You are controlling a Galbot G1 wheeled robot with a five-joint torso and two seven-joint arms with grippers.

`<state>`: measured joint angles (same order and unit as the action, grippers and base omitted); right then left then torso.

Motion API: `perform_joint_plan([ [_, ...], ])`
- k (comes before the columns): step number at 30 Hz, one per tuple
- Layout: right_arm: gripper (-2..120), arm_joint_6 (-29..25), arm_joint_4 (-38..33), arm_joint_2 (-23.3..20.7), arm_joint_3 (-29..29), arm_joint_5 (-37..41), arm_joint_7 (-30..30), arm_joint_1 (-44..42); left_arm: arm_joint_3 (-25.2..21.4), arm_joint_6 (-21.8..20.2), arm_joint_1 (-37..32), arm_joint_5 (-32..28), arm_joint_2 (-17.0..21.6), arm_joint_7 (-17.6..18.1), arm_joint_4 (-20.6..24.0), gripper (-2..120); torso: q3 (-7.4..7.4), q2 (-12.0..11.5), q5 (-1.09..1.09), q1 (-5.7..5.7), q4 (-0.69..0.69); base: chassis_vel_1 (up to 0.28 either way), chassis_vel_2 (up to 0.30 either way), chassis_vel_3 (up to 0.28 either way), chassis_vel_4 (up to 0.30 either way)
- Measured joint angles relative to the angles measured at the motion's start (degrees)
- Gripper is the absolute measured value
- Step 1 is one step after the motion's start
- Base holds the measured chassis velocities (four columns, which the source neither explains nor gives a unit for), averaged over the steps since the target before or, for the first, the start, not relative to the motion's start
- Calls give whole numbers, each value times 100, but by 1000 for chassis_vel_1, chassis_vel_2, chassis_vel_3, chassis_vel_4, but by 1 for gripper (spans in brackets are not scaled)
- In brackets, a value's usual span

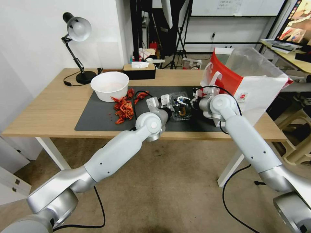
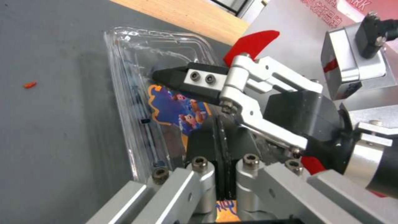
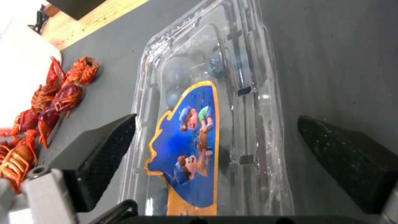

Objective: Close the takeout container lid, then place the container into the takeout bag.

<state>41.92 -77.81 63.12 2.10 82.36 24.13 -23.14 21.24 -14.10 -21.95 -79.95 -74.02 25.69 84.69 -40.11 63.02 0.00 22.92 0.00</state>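
Left end effector (image 1: pixel 166 103): our nearer arm reaches over the table edge; its black fingers (image 2: pixel 207 140) are pressed together, tips down on the container's label, which we judge is to hold the lid flat.
Right end effector (image 3: pixel 219 146): our fingers stand wide apart, one pad (image 3: pixel 105 155) on each long side of the container, straddling it without touching, placed, we judge, for a grasp.
Container (image 1: pixel 180 108): on the dark mat (image 1: pixel 97 113) between both end effectors, blueberries dimly visible inside.
Takeout container lid (image 3: pixel 195 93): lying down over the tray; whether it is latched, we cannot tell.
Crayfish (image 1: pixel 124 106): loose pile on the mat, apart from the container.
Takeout bag (image 1: pixel 256 84): upright, mouth open, just beyond our right wrist.
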Motion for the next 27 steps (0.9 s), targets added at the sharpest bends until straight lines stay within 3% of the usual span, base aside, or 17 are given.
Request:
perform_joint_plan([
  [7,84,-5,-4,-14,36,41,16,-39,0,6,-5,0,8,0,27,0,1,0,0,0,-1,0,0,0,0],
  [16,53,-8,2,-23,40,81,19,-56,6,10,-6,-3,4,1,22,0,0,0,1,0,1,0,0,0,0],
  [17,44,-8,18,-13,40,82,23,-54,7,9,-6,-3,2,1,20,0,0,0,1,0,1,0,0,0,0],
  [22,38,-8,27,-9,41,81,28,-53,6,12,-6,-3,3,2,20,0,0,0,0,0,1,0,0,0,0],
  [23,25,-8,35,-2,44,81,34,-53,6,16,-6,-3,4,3,20,0,0,0,1,0,1,0,0,0,0],
  [26,21,-8,39,5,44,81,37,-54,5,28,0,-1,4,2,18,0,0,0,0,0,1,0,0,0,0],
  [27,13,-8,40,11,44,81,38,-55,5,37,9,0,4,2,14,0,0,0,0,0,0,0,0,0,0],
])
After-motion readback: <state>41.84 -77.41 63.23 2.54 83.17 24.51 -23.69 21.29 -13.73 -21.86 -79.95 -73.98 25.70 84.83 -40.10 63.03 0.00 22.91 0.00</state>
